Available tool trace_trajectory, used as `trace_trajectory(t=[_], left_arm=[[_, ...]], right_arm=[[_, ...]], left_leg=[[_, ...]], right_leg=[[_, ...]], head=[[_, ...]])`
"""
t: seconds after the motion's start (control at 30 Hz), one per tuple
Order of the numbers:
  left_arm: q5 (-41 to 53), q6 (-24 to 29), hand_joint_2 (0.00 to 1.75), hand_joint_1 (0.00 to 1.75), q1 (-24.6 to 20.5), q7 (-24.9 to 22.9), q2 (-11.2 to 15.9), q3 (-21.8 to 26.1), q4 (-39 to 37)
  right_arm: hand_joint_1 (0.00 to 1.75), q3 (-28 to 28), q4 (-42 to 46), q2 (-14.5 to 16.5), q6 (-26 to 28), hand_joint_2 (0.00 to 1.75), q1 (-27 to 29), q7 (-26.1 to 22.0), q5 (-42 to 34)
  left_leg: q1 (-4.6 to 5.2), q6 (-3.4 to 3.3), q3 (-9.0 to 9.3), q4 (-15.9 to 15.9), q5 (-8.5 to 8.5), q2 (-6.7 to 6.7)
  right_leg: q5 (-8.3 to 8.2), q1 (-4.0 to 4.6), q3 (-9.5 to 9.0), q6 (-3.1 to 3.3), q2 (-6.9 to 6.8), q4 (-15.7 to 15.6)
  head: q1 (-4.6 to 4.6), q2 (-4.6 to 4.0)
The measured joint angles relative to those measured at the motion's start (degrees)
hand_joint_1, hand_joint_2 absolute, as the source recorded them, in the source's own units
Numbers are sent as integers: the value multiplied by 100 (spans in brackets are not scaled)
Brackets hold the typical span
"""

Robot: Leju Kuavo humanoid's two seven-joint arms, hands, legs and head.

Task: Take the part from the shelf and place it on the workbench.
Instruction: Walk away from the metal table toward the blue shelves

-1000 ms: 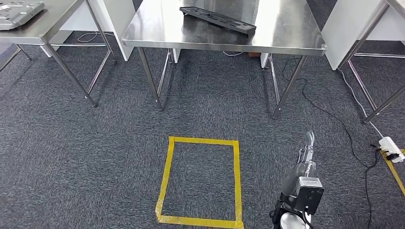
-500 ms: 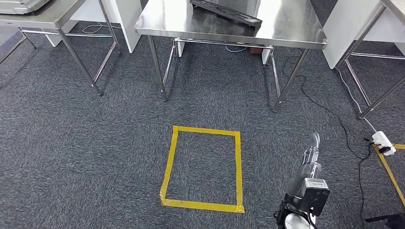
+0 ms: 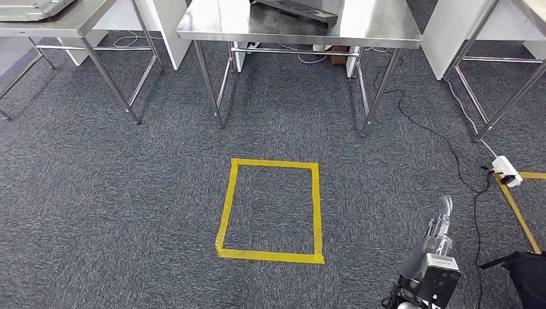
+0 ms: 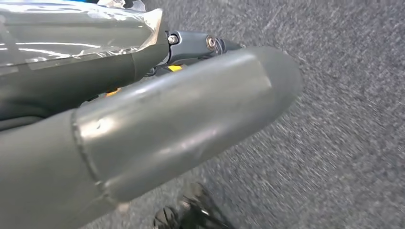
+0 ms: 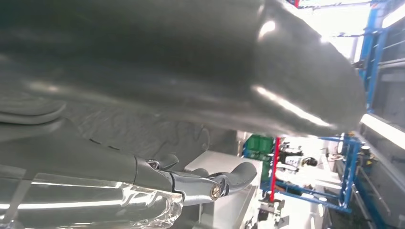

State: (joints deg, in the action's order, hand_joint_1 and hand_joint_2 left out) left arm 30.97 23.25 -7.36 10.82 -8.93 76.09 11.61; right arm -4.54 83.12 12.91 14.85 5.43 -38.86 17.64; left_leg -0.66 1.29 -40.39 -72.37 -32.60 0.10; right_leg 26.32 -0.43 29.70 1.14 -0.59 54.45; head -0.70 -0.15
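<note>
A long black part point(image 3: 296, 8) lies on the steel workbench point(image 3: 373, 22) at the far middle of the head view, cut off by the picture's top edge. My right hand point(image 3: 441, 219) hangs low at the near right over the carpet, fingers straight and apart, holding nothing. The right wrist view shows the same hand point(image 5: 191, 181) with its thumb and fingers bare. My left hand point(image 4: 191, 119) shows in the left wrist view above the carpet, its thick thumb and a dark finger extended with nothing in them.
A yellow tape square point(image 3: 270, 209) marks the carpet before the workbench. A second steel table point(image 3: 77, 22) stands far left with a grey plate point(image 3: 29, 6) on it. A power strip point(image 3: 505, 170), a black cable point(image 3: 444, 138) and a yellow tape line point(image 3: 518, 212) lie at right.
The whole picture has shifted: the workbench and tape square sit higher in view, so the camera has moved. My right hand now appears lower and further right, still holding nothing.
</note>
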Motion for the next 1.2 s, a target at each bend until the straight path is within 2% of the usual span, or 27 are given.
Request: trace_trajectory(t=[0.03,0.07,0.1,0.17,0.2,0.23,0.3,0.33,0.37,0.4,0.47,0.5,0.53,0.57,0.6,0.63,0.67,0.73,0.77,0.8,0.87,0.93,1.0,1.03,1.07,1.1,1.2], left_arm=[[9,-9,0,0,0,0,10,-25,0],[15,-19,0,0,1,0,18,-44,0],[22,-29,0,0,-2,0,25,-60,1],[49,-47,0,0,-13,1,40,-103,2],[64,-55,0,0,-22,1,48,-135,4],[78,-67,0,0,-27,2,55,-163,5],[93,-89,0,0,-21,3,62,-194,5],[102,-97,0,0,-15,3,63,-198,5],[110,-102,0,0,-11,4,65,-200,5],[123,-104,0,0,-8,12,68,-207,5],[159,-105,0,0,-3,35,78,-233,7],[187,-102,0,0,1,43,82,-254,7],[216,-98,0,0,2,38,86,-279,7],[242,-94,0,0,3,25,89,-303,7],[260,-94,0,0,5,7,90,-323,7],[278,-95,0,0,6,-14,91,-338,7],[294,-97,0,0,7,-27,93,-349,7],[333,-107,0,0,9,-37,102,-384,7],[349,-113,0,0,10,-34,109,-410,7],[365,-121,0,0,16,-32,116,-436,7],[395,-135,0,0,38,-22,131,-473,7],[419,-145,0,0,66,-8,138,-497,5],[435,-149,0,0,77,6,148,-521,4],[442,-150,0,0,82,12,153,-534,4],[451,-152,0,0,90,16,157,-548,4],[465,-155,0,0,100,20,157,-566,4],[500,-168,0,0,113,36,172,-616,6]], right_arm=[[0,20,21,-8,6,0,32,0,-1],[0,36,44,-14,9,0,60,0,-2],[0,50,73,-19,13,0,84,0,-3],[0,71,148,-27,24,0,125,-2,-5],[0,80,186,-32,33,0,136,-4,-6],[0,89,220,-35,43,0,149,-7,-7],[0,108,272,-42,61,0,194,-10,-7],[0,121,289,-44,68,0,224,-11,-7],[0,138,306,-47,78,0,255,-12,-8],[0,157,322,-50,90,0,280,-13,-10],[0,195,352,-58,110,0,321,-13,-14],[0,209,361,-62,118,0,338,-13,-16],[0,223,368,-68,122,0,355,-13,-18],[0,235,373,-73,126,0,374,-13,-21],[0,246,380,-79,129,0,393,-14,-28],[0,259,391,-84,132,0,412,-19,-46],[0,271,402,-88,138,0,428,-30,-75],[0,294,440,-91,161,0,467,-67,-170],[0,303,459,-92,176,0,493,-83,-222],[0,313,476,-97,193,0,527,-92,-275],[0,331,498,-111,231,0,594,-96,-356],[0,343,520,-121,269,0,647,-96,-406],[0,350,533,-128,310,0,695,-96,-442],[0,354,535,-134,337,0,721,-96,-458],[0,358,536,-141,367,0,745,-96,-475],[0,361,539,-148,399,0,767,-96,-493],[0,365,576,-164,474,0,808,-96,-526]], left_leg=[[-1,-1,74,-138,108,0],[-1,-11,251,-73,286,0],[-1,-29,528,184,424,-2],[12,-79,1202,1031,340,-13],[25,-109,1427,1369,221,-20],[47,-147,1539,1577,131,-25],[61,-253,1469,1671,190,-14],[61,-305,1409,1682,256,1],[50,-362,1330,1698,334,18],[42,-398,1249,1704,406,34],[46,-437,1064,1702,541,47],[46,-431,975,1701,605,52],[46,-421,887,1699,667,56],[44,-405,797,1694,735,62],[41,-385,707,1686,800,69],[37,-359,632,1669,862,73],[40,-328,567,1643,915,74],[51,-256,492,1572,996,69],[54,-219,468,1550,1031,67],[45,-179,458,1542,1068,65],[6,-110,418,1496,1034,57],[-23,-59,275,1119,651,41],[-28,-22,39,379,150,30],[-28,-13,-35,65,26,27],[-28,-17,-16,-70,16,27],[-27,-33,118,22,104,27],[-8,-145,896,1152,458,14]], right_leg=[[-63,4,104,-11,-3,37],[-118,5,225,-26,-3,86],[-164,6,330,-44,-1,143],[-229,24,475,-93,-1,244],[-271,33,514,-126,-9,273],[-322,35,543,-165,-18,281],[-429,38,602,-247,-30,276],[-414,35,643,-265,-21,297],[-292,37,707,-257,-6,387],[-58,28,789,-224,10,587],[473,5,967,-176,32,1220],[632,-10,1030,-195,34,1572],[649,-26,1052,-251,35,1854],[543,-40,1015,-332,35,2017],[374,-54,899,-415,35,2020],[215,-69,679,-476,35,1828],[162,-80,351,-493,35,1444],[371,-73,-303,-404,40,499],[502,-57,-483,-346,40,195],[566,-39,-537,-289,39,49],[516,-54,-480,-176,30,47],[424,-68,-408,-56,22,43],[349,-34,-318,-4,16,47],[317,-18,-278,-1,15,50],[293,-4,-247,-4,14,54],[276,7,-228,-12,14,58],[252,35,-236,-41,13,76]], head=[[-1,0],[-2,0],[-4,0],[-4,0],[-3,0],[-1,0],[0,0],[-4,0],[7,0],[20,0],[54,0],[61,0],[65,0],[70,0],[72,0],[72,0],[73,0],[69,0],[66,0],[60,0],[55,0],[42,0],[30,0],[31,0],[30,0],[30,0],[33,0]])
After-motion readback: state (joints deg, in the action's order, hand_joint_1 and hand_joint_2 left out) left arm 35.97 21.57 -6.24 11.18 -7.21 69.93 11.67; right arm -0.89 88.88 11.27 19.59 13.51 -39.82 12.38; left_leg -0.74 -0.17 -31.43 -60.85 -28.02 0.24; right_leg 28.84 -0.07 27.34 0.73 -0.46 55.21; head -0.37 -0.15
